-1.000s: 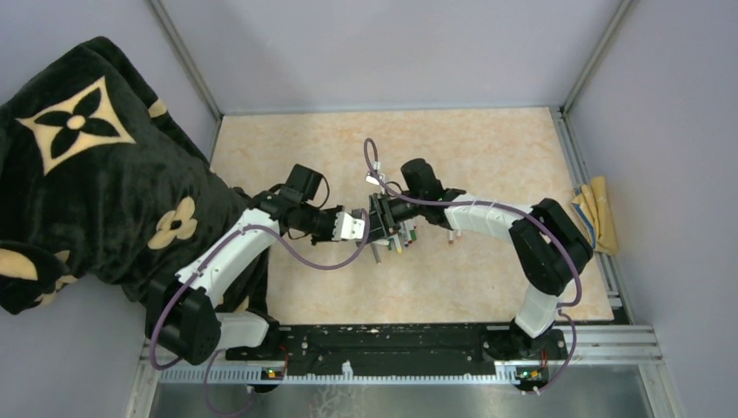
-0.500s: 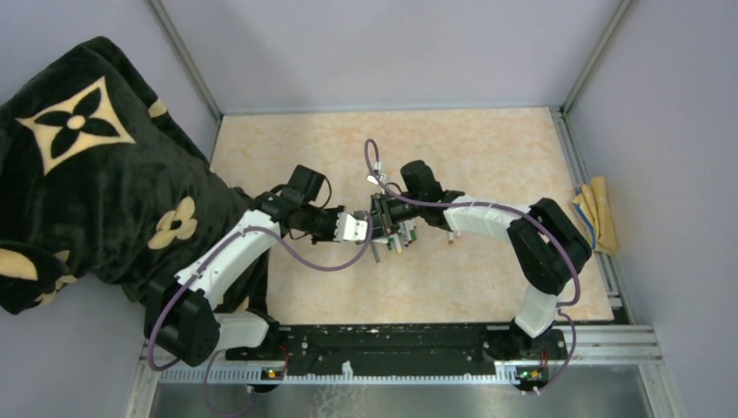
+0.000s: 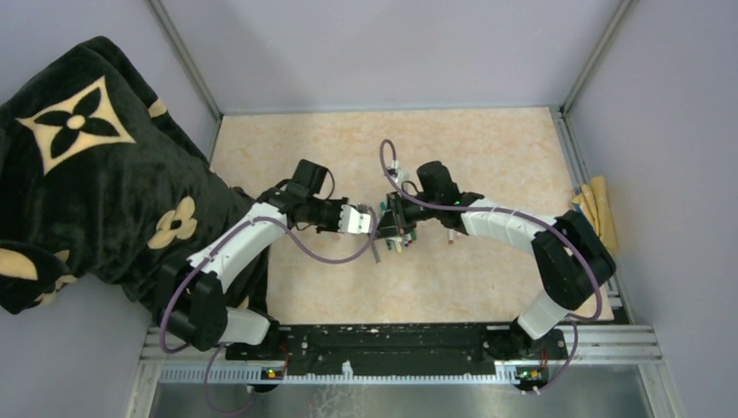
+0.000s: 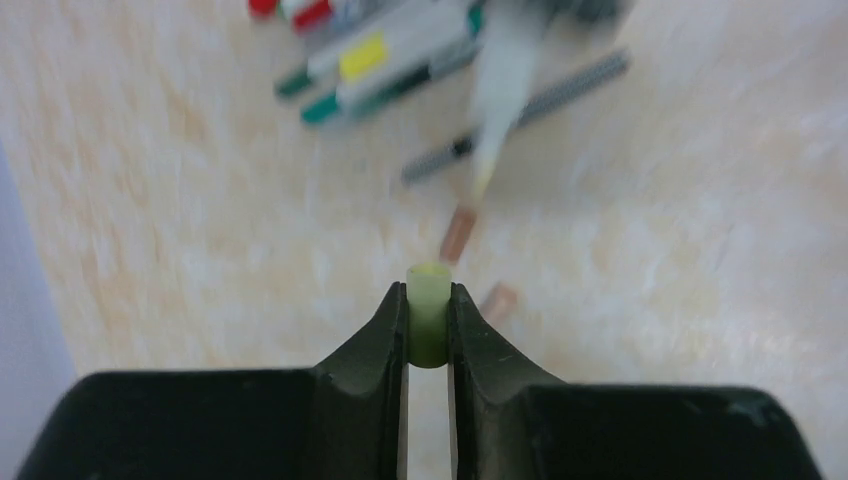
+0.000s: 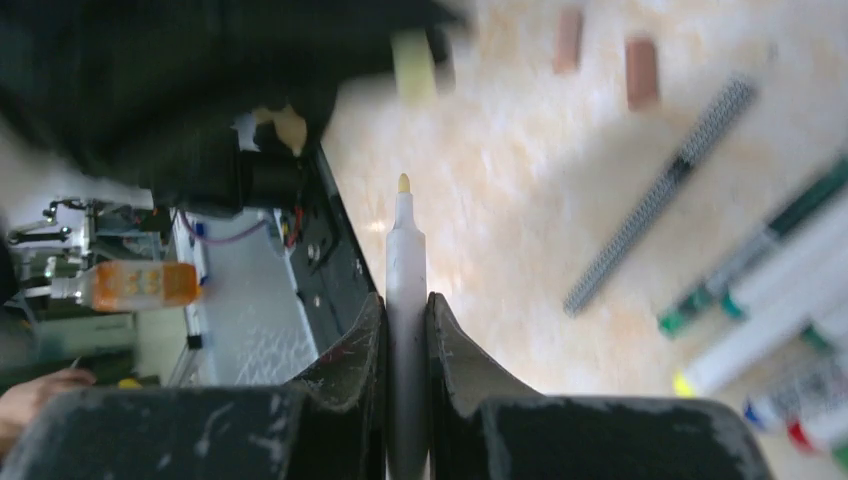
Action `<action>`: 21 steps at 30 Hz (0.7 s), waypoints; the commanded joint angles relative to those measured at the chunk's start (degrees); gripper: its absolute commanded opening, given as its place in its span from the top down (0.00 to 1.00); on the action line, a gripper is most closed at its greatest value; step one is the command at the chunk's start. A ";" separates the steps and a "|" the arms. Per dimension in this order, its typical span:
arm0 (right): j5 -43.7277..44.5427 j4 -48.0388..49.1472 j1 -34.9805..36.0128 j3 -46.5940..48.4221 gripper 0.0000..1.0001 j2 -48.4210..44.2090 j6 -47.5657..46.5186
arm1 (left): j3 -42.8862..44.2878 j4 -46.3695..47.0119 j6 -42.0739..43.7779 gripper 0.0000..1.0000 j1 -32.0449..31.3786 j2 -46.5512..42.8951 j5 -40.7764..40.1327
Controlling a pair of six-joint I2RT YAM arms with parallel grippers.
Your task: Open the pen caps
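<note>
My left gripper (image 4: 428,290) is shut on a small yellow-green pen cap (image 4: 428,320), held above the table. My right gripper (image 5: 405,300) is shut on a white-grey pen (image 5: 405,250) whose bare yellow tip points at the left gripper. The cap is apart from the tip by a short gap. In the top view the two grippers (image 3: 365,219) (image 3: 392,218) face each other at mid-table. Several more pens (image 4: 390,55) lie in a pile under the right gripper (image 3: 405,235). Two brown caps (image 4: 457,233) (image 4: 497,300) lie loose on the table.
A grey ribbed rod (image 4: 560,95) lies beside the pen pile. A black blanket with beige flowers (image 3: 87,174) covers the left side. A yellow cloth (image 3: 596,213) lies at the table's right edge. Metal frame rails border the table.
Both grippers have shifted a little. The grippers were together before; now the cap and the pen tip are apart.
</note>
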 commanded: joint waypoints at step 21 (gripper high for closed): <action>55.28 -10.31 -5.59 -11.04 1.00 -16.41 3.12 | 0.83 9.43 -17.79 0.97 12.54 12.81 -9.11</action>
